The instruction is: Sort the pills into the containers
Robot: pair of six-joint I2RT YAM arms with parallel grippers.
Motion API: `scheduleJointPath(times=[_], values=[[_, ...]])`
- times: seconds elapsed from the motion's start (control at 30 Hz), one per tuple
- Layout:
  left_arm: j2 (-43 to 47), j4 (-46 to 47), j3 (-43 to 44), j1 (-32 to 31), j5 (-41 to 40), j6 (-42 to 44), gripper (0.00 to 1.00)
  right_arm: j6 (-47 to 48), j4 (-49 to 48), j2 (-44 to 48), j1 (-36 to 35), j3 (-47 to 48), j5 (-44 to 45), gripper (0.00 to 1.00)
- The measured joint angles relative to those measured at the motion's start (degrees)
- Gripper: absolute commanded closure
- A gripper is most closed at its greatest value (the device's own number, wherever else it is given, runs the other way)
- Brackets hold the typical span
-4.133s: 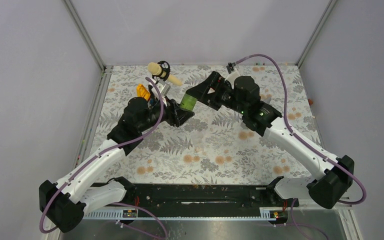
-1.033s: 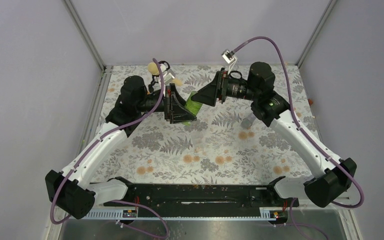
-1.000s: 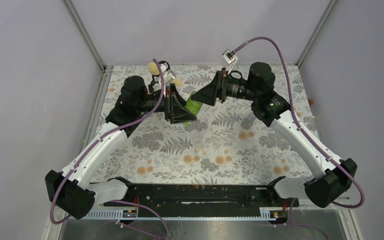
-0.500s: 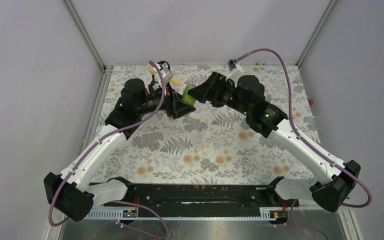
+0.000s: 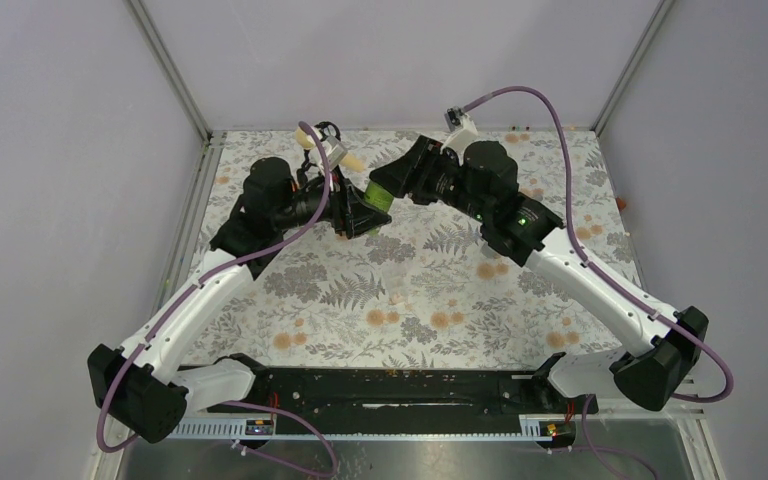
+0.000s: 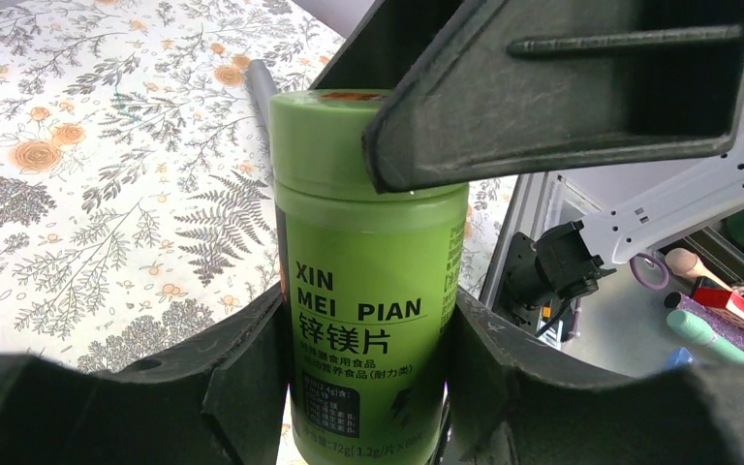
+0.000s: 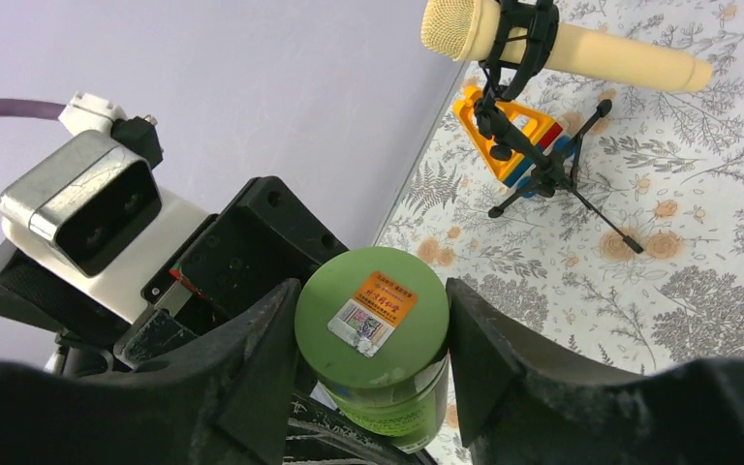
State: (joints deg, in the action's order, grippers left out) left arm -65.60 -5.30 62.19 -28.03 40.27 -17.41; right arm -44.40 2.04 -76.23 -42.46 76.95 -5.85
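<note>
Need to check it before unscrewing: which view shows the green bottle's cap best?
Right wrist: the cap faces it, inside the right gripper. Left wrist shows its side, half hidden; top external only a sliver of the green bottle.

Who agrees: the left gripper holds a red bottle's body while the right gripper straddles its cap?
Not red: the bottle is green, per the left wrist view. The left gripper holds its body; the right gripper straddles its cap.

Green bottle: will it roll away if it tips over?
Probably yes: the green bottle is round with straight sides, so lying down it would likely roll. It looks stiff, not squashing in the left tool. Its glossy sides might be slippery.
</note>
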Motion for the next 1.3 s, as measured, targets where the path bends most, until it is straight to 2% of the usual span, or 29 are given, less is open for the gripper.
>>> scheduleJointPath(times=[0.17,0.3,0.47,0.5,0.53,0.6,0.67,0.77,0.93,1.03,1.1,1.2,1.3], values=[[0.0,-0.8,0.0,0.0,0.5,-0.1,1.00,2.9,0.0,0.1,-0.1,0.1,-1.6,0.61],[0.0,-0.6,0.0,0.0,2.9,-0.1,1.00,6.3,-0.7,1.0,0.9,-0.5,-6.4,0.61],[0.0,0.5,0.3,-0.3,11.0,-1.6,1.00,9.7,-4.5,3.3,5.8,-2.9,-24.3,0.61],[0.0,1.2,0.5,-0.4,12.8,-2.4,1.00,10.0,-4.8,3.4,6.5,-2.9,-27.3,0.58],[0.2,2.0,0.5,-0.4,14.9,-3.4,1.00,10.3,-5.3,3.5,7.4,-2.8,-31.3,0.49],[0.5,2.8,0.5,-0.5,17.2,-4.8,1.00,11.1,-5.4,3.4,8.4,-1.9,-37.4,0.21],[1.1,3.5,0.5,-0.7,18.3,-5.9,1.00,11.7,-4.3,3.4,8.6,-0.9,-40.0,0.11],[1.9,3.7,0.5,-0.3,17.0,-6.2,1.00,11.5,-1.7,3.4,8.2,1.2,-37.0,0.10],[2.1,3.0,0.5,-0.3,9.5,-5.3,1.00,9.0,2.3,3.4,2.3,2.0,-19.8,0.11],[2.1,1.7,0.5,-0.3,6.9,-5.0,1.00,7.0,3.7,3.3,-1.4,1.9,-11.2,0.20],[2.1,1.6,0.5,-0.3,5.6,-4.9,1.00,5.7,3.7,3.3,-1.7,1.9,-7.7,0.25],[2.1,1.1,0.5,-0.3,4.2,-4.7,1.00,4.4,2.5,3.5,-1.7,1.3,-4.9,0.20],[2.1,1.1,0.5,-0.2,3.8,-4.5,1.00,3.8,1.0,3.9,-1.7,0.2,-3.8,0.20]])
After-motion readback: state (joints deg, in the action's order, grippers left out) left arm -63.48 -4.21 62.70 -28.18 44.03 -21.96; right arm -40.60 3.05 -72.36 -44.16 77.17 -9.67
